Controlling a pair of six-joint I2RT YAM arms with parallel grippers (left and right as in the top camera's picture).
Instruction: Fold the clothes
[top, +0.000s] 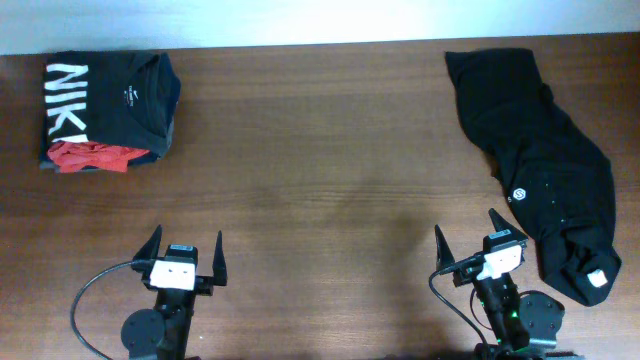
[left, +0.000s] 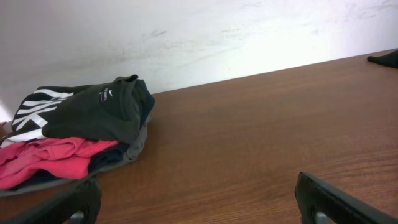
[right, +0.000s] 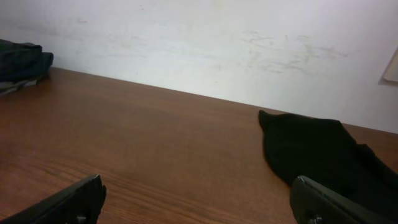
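Observation:
The clothes (top: 535, 150), a plain black garment with a small round white logo and a white tag, lie crumpled along the right side of the table. They also show in the right wrist view (right: 323, 155) and as a black corner in the left wrist view (left: 385, 59). My right gripper (top: 467, 232) is open and empty at the front right, just left of the garment's lower end. Its fingers frame bare wood in the right wrist view (right: 199, 202). My left gripper (top: 186, 250) is open and empty at the front left, over bare wood in the left wrist view (left: 199, 202).
A folded black shirt with white NIKE letters (top: 110, 90) sits at the back left on a small red garment (top: 92, 156). The pile shows in the left wrist view (left: 81, 115). A white wall (right: 199, 43) runs behind the wooden table (top: 320, 180).

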